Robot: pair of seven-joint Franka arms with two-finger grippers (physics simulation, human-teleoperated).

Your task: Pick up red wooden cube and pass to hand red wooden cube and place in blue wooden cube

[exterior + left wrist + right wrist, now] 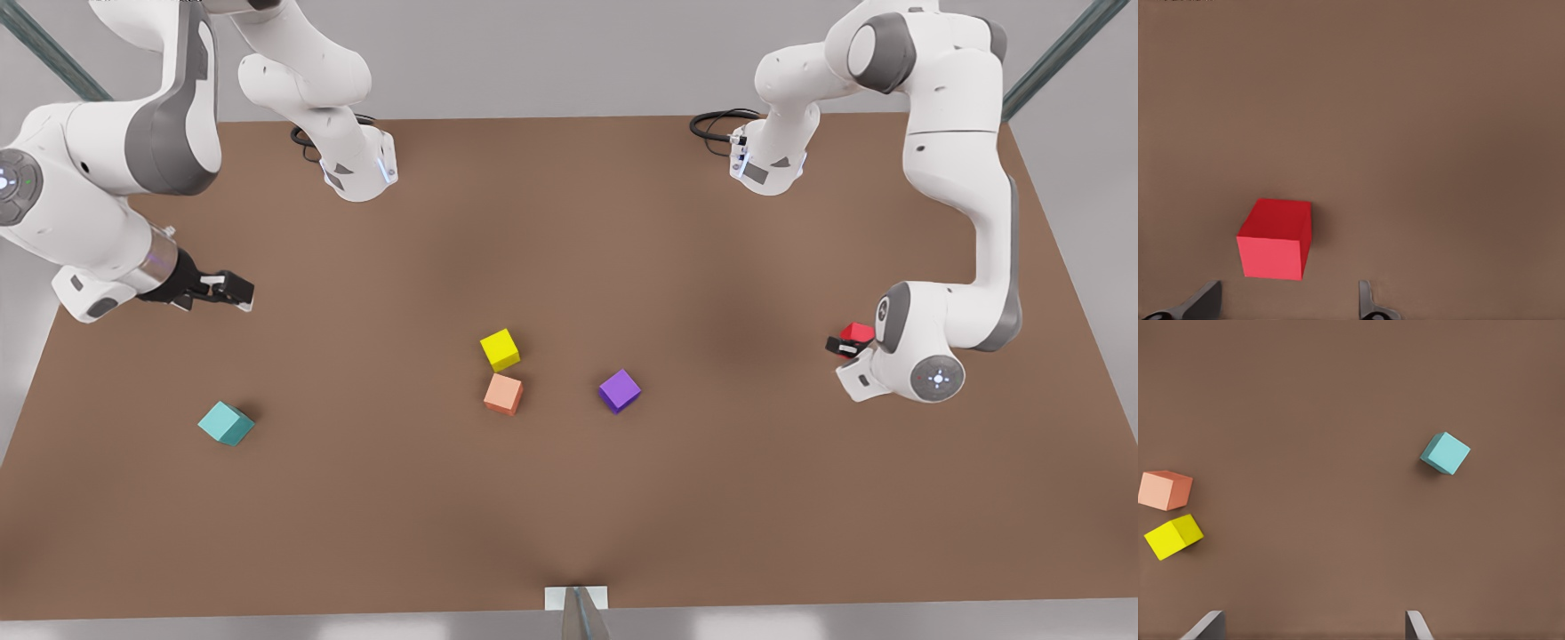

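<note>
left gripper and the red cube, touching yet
Apart. In the left wrist view the red cube sits on the table beyond the open left gripper, bare brown between them.

No legible text, labels, brands, numbers or signs.
The cube faces are plain, the table surface is unmarked, and the arm housings carry no readable lettering.
</note>
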